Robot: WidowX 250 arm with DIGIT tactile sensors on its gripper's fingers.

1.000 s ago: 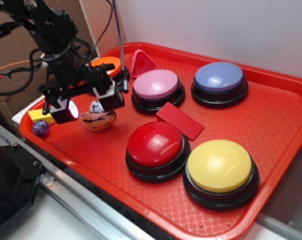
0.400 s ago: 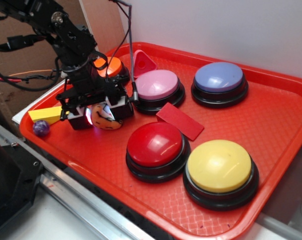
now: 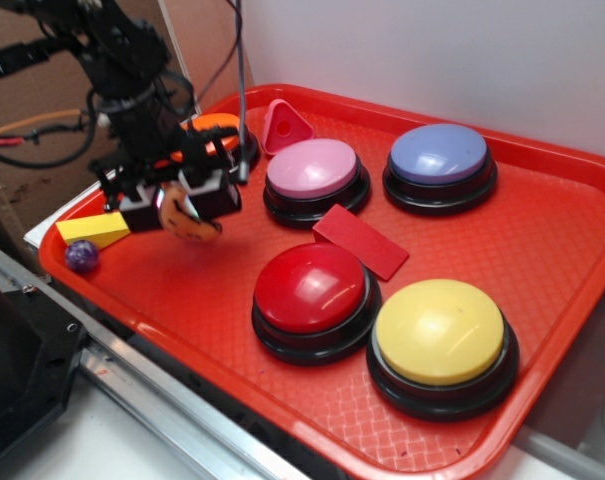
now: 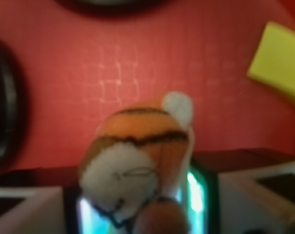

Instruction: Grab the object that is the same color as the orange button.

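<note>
The small plush tiger toy (image 3: 189, 221), orange with black stripes and a white face, hangs a little above the red tray (image 3: 542, 230) with my gripper (image 3: 178, 205) shut on it. In the wrist view the tiger (image 4: 137, 161) fills the space between the two fingers, and my gripper (image 4: 142, 204) pinches its lower half. The orange button (image 3: 214, 127) sits at the tray's back left, just behind the arm and partly hidden by it.
A yellow wedge block (image 3: 92, 230) and a tiny purple ball (image 3: 81, 256) lie at the tray's left edge. Pink (image 3: 314, 170), blue (image 3: 439, 156), red (image 3: 310, 290) and yellow (image 3: 440, 332) buttons, a red flat block (image 3: 360, 241) and a pink triangle piece (image 3: 285, 126) fill the right side.
My gripper came down around the tiger, shut on it, and has now lifted it off the tray and a little to the left.
</note>
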